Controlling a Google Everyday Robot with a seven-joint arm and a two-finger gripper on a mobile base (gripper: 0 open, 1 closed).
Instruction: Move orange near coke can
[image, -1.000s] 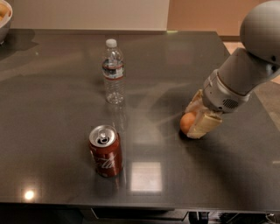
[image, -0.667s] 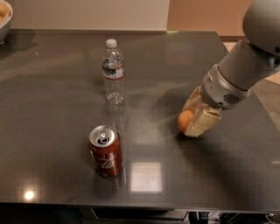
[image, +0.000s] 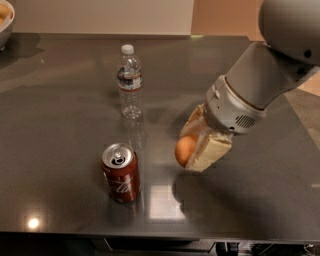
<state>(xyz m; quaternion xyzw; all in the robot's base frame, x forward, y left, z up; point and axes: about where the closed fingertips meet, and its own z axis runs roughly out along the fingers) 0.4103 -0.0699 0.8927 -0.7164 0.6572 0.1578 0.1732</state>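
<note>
The orange (image: 183, 150) is held between the cream fingers (image: 212, 151) of my gripper (image: 192, 150), lifted a little above the dark table (image: 60, 110), with its shadow below. The coke can (image: 120, 172) stands upright near the table's front edge, to the left of the orange with a gap between them. My arm comes in from the upper right.
A clear plastic water bottle (image: 130, 82) stands upright behind the can, toward the table's middle back. The rim of a bowl (image: 6, 20) shows at the far left corner. The table's front edge runs just below the can.
My gripper has carried the orange to the left and toward the front, closer to the coke can, and it is off the table surface.
</note>
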